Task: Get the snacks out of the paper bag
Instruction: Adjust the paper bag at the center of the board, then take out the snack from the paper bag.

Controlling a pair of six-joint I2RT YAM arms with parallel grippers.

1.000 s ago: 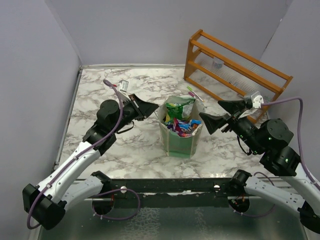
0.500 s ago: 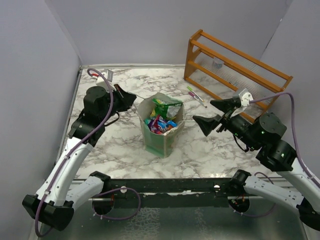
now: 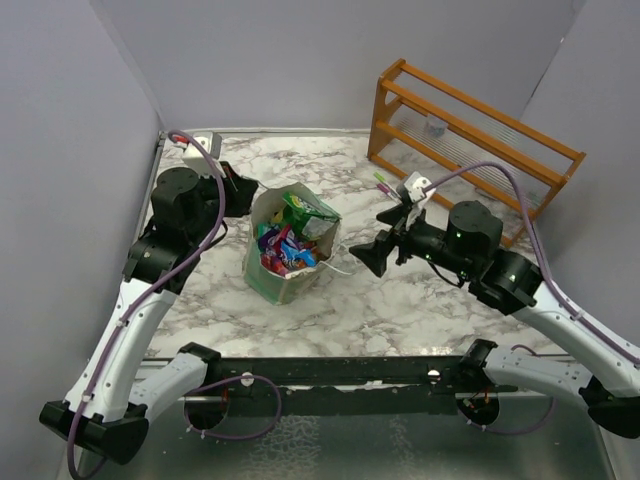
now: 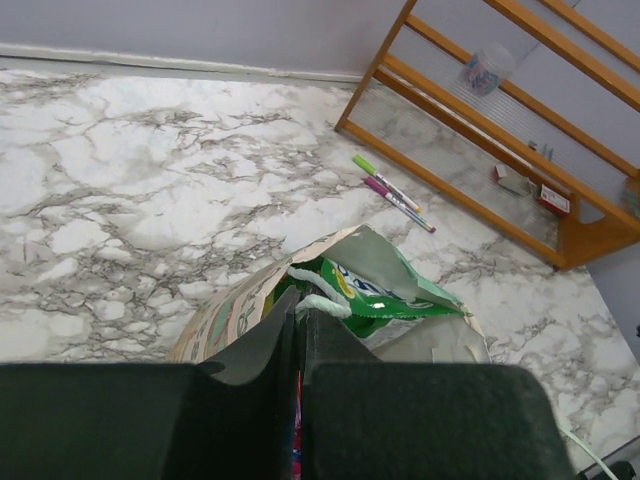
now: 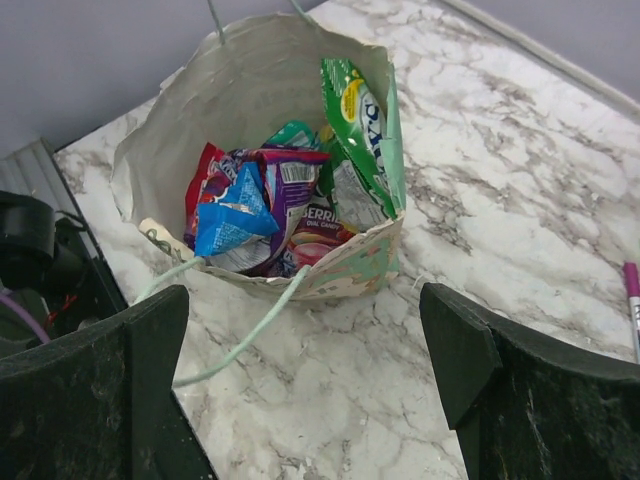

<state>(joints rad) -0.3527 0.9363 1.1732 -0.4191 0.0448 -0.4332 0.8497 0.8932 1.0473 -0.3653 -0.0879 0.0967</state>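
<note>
The left gripper (image 4: 300, 305) is clamped on a white cord handle (image 4: 322, 304) of the bag. The bag (image 3: 266, 282) stands on the marble table (image 3: 420, 300), left of centre, and looks tipped so that its mouth faces the right gripper (image 3: 384, 236). That gripper has its jaws spread wide, holds nothing and hangs just short of the mouth. Every snack in view is inside the bag, so I judge that the unloading has not begun. From the right wrist I count about six packets (image 5: 285, 190): green, teal, red, blue, purple and a pink berry one. More may lie hidden beneath. One bag, no snack on the table, and what look like two pens (image 4: 392, 192) near the wooden rack (image 3: 470, 130).
</note>
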